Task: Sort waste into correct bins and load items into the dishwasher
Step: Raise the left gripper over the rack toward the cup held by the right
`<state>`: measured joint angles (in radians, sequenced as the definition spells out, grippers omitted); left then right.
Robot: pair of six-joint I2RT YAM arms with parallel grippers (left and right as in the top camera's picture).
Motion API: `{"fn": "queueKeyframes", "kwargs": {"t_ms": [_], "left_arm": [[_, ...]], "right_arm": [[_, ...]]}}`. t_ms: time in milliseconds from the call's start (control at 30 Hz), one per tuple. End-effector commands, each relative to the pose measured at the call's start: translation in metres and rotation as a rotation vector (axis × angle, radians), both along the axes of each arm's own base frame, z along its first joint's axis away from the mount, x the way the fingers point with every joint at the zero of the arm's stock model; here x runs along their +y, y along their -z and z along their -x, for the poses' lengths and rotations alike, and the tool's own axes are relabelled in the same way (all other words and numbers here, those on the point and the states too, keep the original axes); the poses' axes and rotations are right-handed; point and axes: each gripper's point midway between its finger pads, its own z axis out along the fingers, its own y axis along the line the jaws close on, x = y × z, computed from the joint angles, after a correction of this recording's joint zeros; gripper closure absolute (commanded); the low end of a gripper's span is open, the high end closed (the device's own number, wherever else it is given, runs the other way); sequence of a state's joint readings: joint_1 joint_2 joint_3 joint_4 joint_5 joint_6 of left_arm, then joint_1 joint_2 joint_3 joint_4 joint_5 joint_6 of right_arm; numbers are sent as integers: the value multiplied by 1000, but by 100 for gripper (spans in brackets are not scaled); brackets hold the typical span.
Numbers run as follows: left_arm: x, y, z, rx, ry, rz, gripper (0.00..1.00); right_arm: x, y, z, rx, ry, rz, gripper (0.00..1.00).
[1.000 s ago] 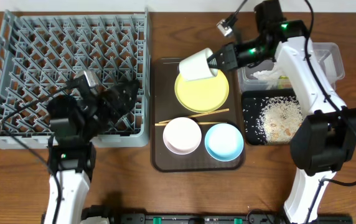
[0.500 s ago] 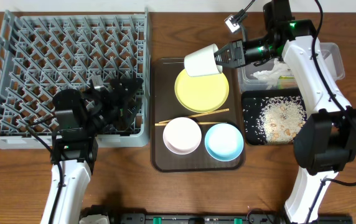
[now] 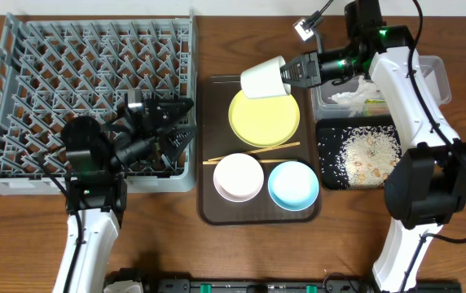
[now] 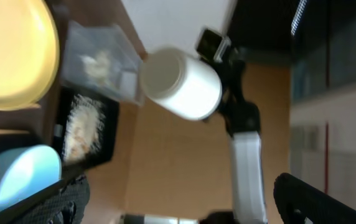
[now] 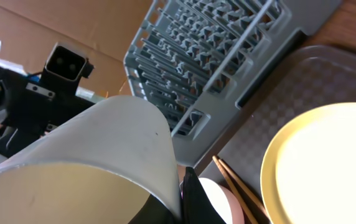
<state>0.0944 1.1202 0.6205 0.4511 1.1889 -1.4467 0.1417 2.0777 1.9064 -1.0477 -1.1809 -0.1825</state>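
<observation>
The right tool [image 3: 287, 75] is clenched on the rim of the white cup [image 3: 263, 79] and holds it tipped on its side in the air, over the far edge of the yellow plate [image 3: 265, 120]. The left tool [image 3: 182, 122] is released, jaws wide apart and grasping nothing, left of the plate above the right edge of the grey rack [image 3: 54, 65]. Chopsticks [image 3: 253, 152] lie just beside the plate on the robot's side. Nearer the robot are a white bowl [image 3: 239, 177] and a blue bowl [image 3: 293, 185]. Right of the plate a clear tub [image 3: 428, 77] holds tissue [image 3: 349, 99], and a black tray [image 3: 323, 155] holds rice [image 3: 367, 155].
</observation>
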Motion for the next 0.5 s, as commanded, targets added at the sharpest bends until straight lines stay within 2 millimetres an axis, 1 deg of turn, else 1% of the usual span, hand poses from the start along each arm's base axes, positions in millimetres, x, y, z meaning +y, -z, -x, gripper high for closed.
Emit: {"fn": "queueKeyframes", "kwargs": {"t_ms": [0,167,333,467], "left_arm": [[-8,-5,11,37,114,41,5],[-12,-3,13,19,196,54,5],[-16,-10,18,-110,285,27,5],[-16,-11,20,-147,304,17,5]], "right_arm": [[9,-16,6,-25,-48,-87,99],[16,-20,10,-45,-76,-108,99],[33,-21,16,-74,-116,-113,99],[46,-22,23,-87,-149,-117,99]]}}
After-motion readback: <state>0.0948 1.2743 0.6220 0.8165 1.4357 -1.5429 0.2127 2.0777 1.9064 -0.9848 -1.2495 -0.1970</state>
